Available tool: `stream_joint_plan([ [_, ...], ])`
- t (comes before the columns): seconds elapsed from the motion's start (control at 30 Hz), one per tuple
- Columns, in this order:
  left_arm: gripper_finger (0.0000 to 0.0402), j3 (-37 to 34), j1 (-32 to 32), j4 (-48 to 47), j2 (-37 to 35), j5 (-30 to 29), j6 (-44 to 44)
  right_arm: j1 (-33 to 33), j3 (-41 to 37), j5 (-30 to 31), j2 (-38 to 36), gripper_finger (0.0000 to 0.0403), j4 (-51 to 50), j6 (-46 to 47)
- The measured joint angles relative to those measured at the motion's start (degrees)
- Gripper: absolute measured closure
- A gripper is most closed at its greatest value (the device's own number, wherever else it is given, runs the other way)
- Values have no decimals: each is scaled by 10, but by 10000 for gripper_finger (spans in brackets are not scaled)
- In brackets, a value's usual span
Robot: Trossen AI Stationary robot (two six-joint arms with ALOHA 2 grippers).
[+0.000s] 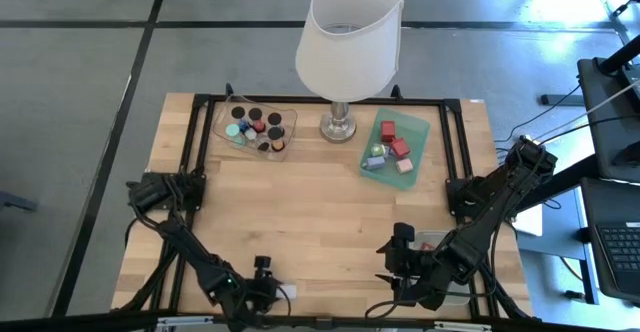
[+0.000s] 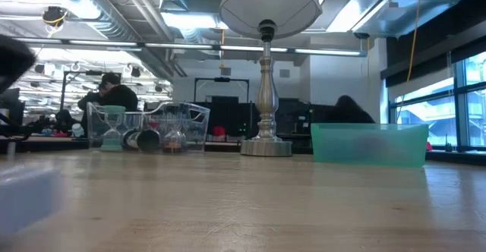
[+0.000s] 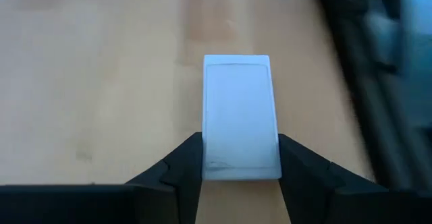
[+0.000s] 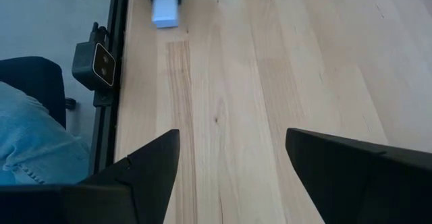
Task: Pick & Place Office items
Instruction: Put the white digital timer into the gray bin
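Note:
My left gripper (image 1: 268, 290) is at the table's near edge, shut on a flat white block (image 3: 241, 119), which also shows far off in the right wrist view (image 4: 164, 11). My right gripper (image 1: 390, 264) (image 4: 233, 156) hovers open over bare wood near the near right corner, touching nothing. Other office items sit in two trays at the far side. Black caps and teal and red bits fill the clear tray (image 1: 222, 122). Red, lavender and white blocks lie in the green tray (image 1: 422, 132). My left gripper pinches the white block by its two long sides, at the end nearest the gripper (image 3: 241, 170), one finger (image 3: 185, 163) on each side. The fingers reach along the block from the table's left. The block appears to be held just off the wood.
A tall lamp with a white shade (image 1: 350, 32) stands on its metal base (image 1: 338, 124) between the two trays. A black frame (image 1: 455, 142) runs round the table top. A person's jeans-clad leg (image 4: 23, 140) is beside the near edge. Bare wood fills the table's middle.

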Motion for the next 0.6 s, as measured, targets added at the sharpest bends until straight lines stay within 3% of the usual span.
stream_joint_plan([
  [0.27, 245, 16, 1, -23, -27, -159, 38, 0, 0, 12, 0, 128, 8, 4],
  [0.43, 247, 41, 7, -22, -53, -296, 127, -7, 0, 125, 0, 128, 64, 39],
  [0.6, 246, 84, 27, -12, -55, -421, 287, -24, 0, 238, 0, 128, 106, 106],
])
